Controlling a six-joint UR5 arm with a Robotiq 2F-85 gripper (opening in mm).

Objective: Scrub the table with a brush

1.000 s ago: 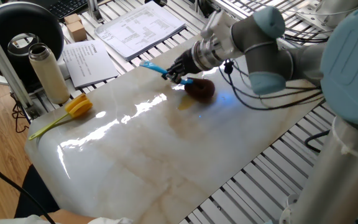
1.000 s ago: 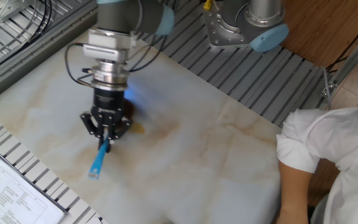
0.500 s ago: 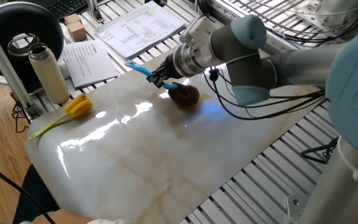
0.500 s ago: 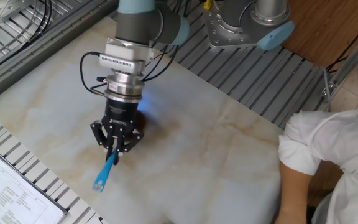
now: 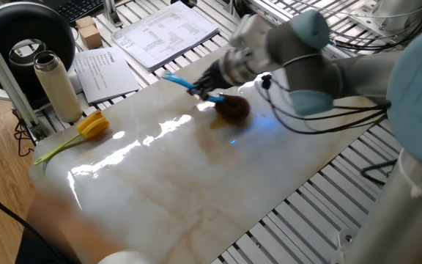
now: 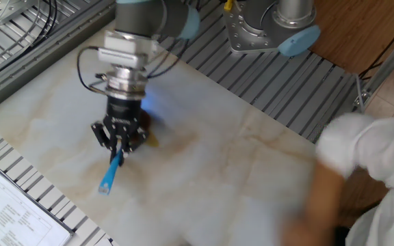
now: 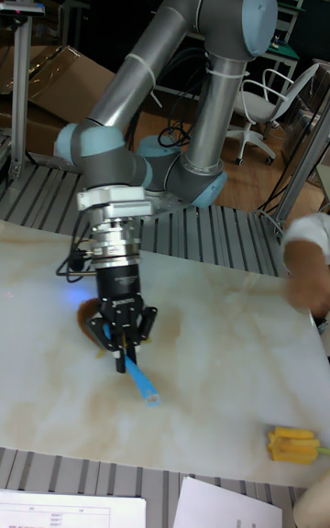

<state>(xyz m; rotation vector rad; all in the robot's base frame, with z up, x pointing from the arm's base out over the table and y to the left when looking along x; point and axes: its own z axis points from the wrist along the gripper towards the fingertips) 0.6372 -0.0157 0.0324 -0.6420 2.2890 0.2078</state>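
Brush held low on the amber stain, scrubbing in progress, I judge.

My pincer (image 6: 119, 145) is closed on the blue handle of the brush (image 6: 109, 174), so that the brown head presses on the bench (image 6: 238, 171) right at the stain (image 5: 218, 121); the handle points away from it. The marble is glossy, likely slippery. Far from the stain, at the bench edge, lies a yellow sponge brush; beyond it a bottle (image 5: 57, 86) and papers (image 5: 163, 33) on the slatted frame (image 6: 299, 89).
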